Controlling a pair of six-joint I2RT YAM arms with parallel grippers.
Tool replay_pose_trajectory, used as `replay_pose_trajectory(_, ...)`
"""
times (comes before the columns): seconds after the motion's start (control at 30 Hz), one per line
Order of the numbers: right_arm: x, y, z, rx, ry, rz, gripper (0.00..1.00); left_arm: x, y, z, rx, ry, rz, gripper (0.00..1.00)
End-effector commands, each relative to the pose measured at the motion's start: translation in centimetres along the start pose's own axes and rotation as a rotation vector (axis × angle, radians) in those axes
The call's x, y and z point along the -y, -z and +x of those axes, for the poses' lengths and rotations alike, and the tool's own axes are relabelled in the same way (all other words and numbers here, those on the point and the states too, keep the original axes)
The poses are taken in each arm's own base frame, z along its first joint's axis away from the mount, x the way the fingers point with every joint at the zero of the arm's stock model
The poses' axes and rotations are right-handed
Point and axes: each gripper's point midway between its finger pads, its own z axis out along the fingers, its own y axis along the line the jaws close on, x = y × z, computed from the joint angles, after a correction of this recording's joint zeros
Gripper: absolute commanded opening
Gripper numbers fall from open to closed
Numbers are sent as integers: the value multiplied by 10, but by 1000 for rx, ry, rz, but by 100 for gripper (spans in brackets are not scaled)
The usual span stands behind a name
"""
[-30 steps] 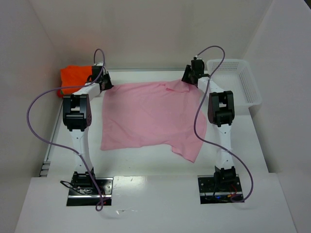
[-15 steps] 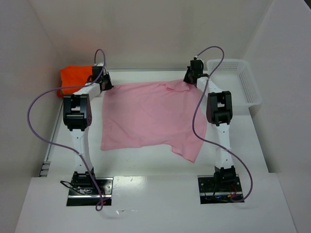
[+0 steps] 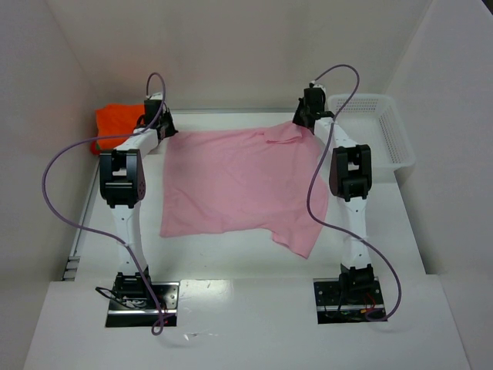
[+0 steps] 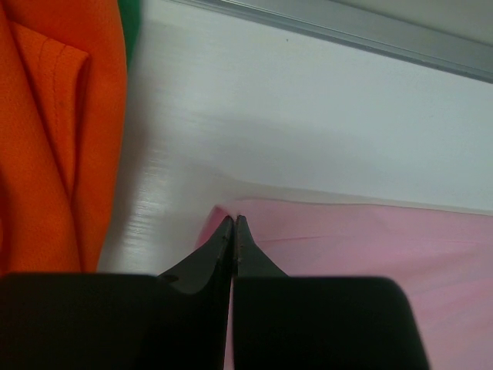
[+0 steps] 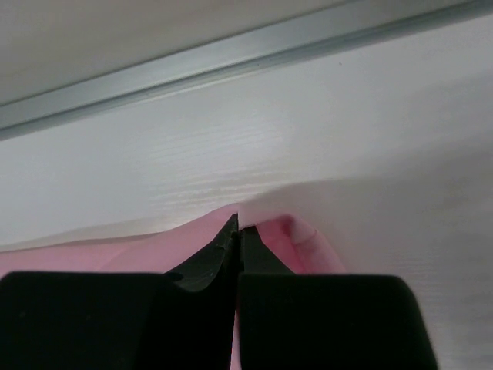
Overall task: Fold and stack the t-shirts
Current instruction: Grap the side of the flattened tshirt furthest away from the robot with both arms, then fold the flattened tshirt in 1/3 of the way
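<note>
Left gripper (image 3: 165,127) is clenched on the far left corner of the pale pink soft cloth t-shirt (image 3: 235,185). In the left wrist view its two black fingers (image 4: 204,266) meet at the tips, and the pink edge is pressed between them. The right gripper (image 3: 302,122) is also closed, grasping the far right corner of the same shirt. In the right wrist view the cloth rises to a small fold just at the tips of its fingers (image 5: 204,266).

The pink t-shirt lies spread out on the white table (image 3: 231,258) between the two arms. Its far edge runs from one gripper to the other, and one sleeve points to the near right.

The bright orange cloth t-shirt (image 3: 115,122) lies crumpled in the far left corner of the table, near the left gripper. A strip of bare table separates it from the pink shirt. A narrow edge of green cloth (image 4: 132,19) shows just beside the orange one.

A white plastic mesh basket (image 3: 385,146) stands at the far right, beside the right arm. A grey metal rail (image 5: 231,58) runs along the far edge of the table.
</note>
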Motion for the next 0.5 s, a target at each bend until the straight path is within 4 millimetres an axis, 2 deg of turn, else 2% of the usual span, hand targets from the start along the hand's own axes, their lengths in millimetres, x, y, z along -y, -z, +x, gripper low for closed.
replay_pose_trajectory(0.0, -23, 58, -90, 163, -27, -87, 0, -7, 19, -50, 113, -15, -15, 0)
replay_pose_trajectory(0.17, -32, 92, -116, 220, -19, -118, 0, -13, 27, -63, 132, -6, 0, 0)
replay_pose_trajectory(0.2, -26, 98, -117, 220, -23, -109, 0, -11, 30, -63, 130, -6, 9, 0)
replay_pose_trajectory(0.23, -26, 99, -112, 207, -21, -117, 0, -15, 33, -69, 141, -2, 4, 0)
replay_pose_trajectory(0.3, -28, 113, -115, 200, -46, -150, 0, -10, 41, -74, 144, -13, 27, 0)
replay_pose_trajectory(0.33, -21, 113, -111, 190, -50, -146, 0, -10, 41, -74, 145, -24, 27, 0)
replay_pose_trajectory(0.37, -21, 113, -111, 190, -50, -146, 0, -10, 41, -74, 145, -24, 27, 0)
replay_pose_trajectory(0.4, -21, 123, -111, 192, -59, -148, 0, -9, 45, -78, 147, -24, 27, 0)
replay_pose_trajectory(0.43, -21, 121, -105, 176, -59, -151, 0, -10, 45, -78, 148, -35, 27, 0)
replay_pose_trajectory(0.47, -12, 124, -104, 173, -64, -139, 0, -8, 46, -74, 133, -35, 36, 0)
